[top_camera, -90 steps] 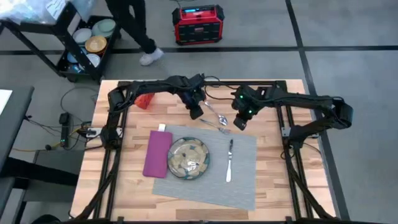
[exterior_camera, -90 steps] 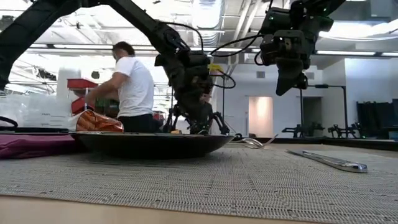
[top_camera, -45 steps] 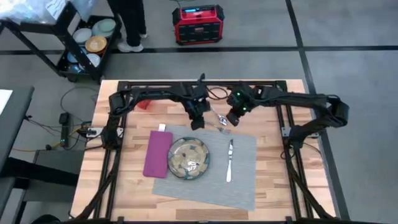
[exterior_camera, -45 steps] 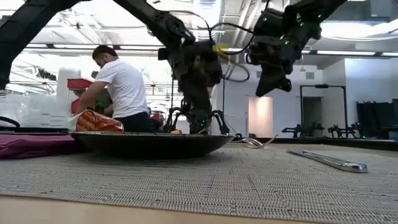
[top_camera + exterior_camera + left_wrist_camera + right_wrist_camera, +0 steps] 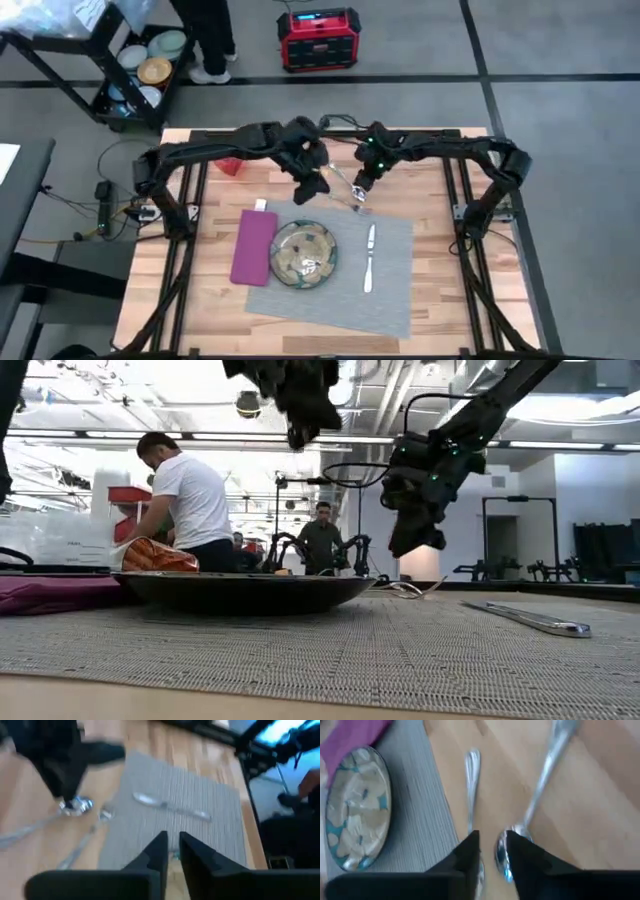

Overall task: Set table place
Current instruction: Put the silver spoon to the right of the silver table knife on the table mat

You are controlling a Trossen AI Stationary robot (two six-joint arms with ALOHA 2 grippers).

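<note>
On the table point(image 5: 200, 290) a grey placemat point(image 5: 390, 290) carries a magenta napkin point(image 5: 253, 245), a patterned plate point(image 5: 304, 255) and a knife point(image 5: 369, 258). A spoon point(image 5: 540, 785) and a fork point(image 5: 471, 785) lie on the bare wood just beyond the mat's far edge. An orange crinkly bag lies at the far left. My right gripper point(image 5: 360, 192), shut to a narrow slit, hovers just above the spoon's bowl point(image 5: 76, 806). My left gripper point(image 5: 310, 192), also shut, hangs high over the plate's far side point(image 5: 300, 430).
Black rails point(image 5: 180, 250) edge the table on both sides. Beyond the far edge a person point(image 5: 185, 490) stands by a cart of bowls point(image 5: 150, 65), and a red box point(image 5: 318, 38) sits on the floor. Bare wood lies left of the napkin.
My right gripper has gone toward the table's left edge and down, ending just above the spoon and fork. My left gripper has risen well clear of the table. The spoon, fork and the rest of the setting lie where they were.
</note>
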